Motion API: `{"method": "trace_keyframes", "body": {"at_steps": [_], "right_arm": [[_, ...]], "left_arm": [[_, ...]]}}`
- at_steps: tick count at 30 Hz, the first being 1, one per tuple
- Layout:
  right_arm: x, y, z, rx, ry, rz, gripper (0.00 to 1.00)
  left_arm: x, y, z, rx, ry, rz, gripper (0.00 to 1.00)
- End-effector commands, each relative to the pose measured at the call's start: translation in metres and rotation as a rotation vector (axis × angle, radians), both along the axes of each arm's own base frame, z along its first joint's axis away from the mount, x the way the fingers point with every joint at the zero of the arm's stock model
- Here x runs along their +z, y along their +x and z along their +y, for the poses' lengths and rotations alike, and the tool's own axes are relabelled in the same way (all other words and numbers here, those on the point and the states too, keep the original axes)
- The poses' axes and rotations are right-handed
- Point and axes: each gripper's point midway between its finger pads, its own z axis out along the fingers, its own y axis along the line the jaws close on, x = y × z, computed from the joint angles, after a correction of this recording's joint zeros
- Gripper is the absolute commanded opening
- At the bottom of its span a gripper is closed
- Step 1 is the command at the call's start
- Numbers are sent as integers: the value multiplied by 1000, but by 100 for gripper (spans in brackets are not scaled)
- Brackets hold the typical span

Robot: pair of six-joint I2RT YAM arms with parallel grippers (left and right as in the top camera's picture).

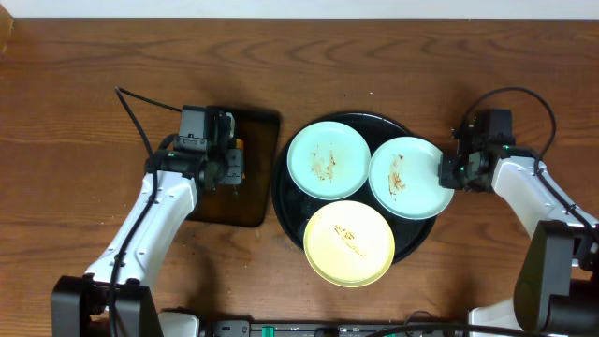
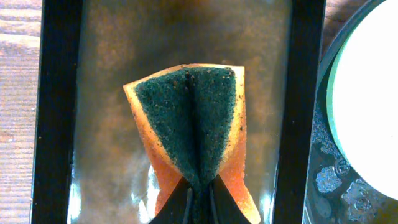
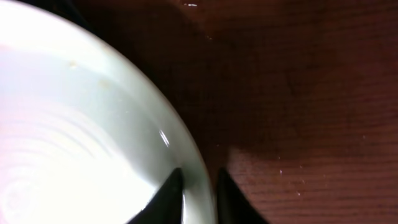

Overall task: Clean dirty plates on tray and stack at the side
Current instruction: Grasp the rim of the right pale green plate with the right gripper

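Three plates with brown food specks lie on the round black tray (image 1: 284,200): a light blue plate (image 1: 328,159) at the back left, another light blue plate (image 1: 405,178) at the right and a pale yellow plate (image 1: 349,241) at the front. My right gripper (image 1: 449,171) is closing on the right-hand plate's right rim; in the right wrist view its jaws (image 3: 199,186) straddle that rim (image 3: 81,124). My left gripper (image 1: 229,164) is shut on a folded orange sponge with a green scouring face (image 2: 193,124), its jaws (image 2: 198,196) pinching the sponge's near end.
The sponge and left gripper are over a dark brown rectangular tray (image 1: 248,201) left of the black tray; it also shows in the left wrist view (image 2: 99,62). The black tray's rim (image 2: 320,174) and the back left light blue plate (image 2: 373,99) show at that view's right edge. Wooden table (image 1: 75,94) all around.
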Motion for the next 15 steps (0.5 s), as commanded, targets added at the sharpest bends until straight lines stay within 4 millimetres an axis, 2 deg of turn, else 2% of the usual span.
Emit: {"method": "trace_keyframes", "body": {"at_steps": [1,4,10,15], "right_arm": [[-3,0,-3,-12,-1,14,7],[-3,-2,-3,-12,0,22,1],[-3,-3,-3,-12,0,24,1],[-5,-11,-2,-11,3,58,1]], "left_arm": [[5,4,-2,4,-11,-12,7],[5,4,-2,5,-12,-13,8],[6,5,-2,5,-13,-19,7],[11,7,-2,5,-15,-39,7]]}}
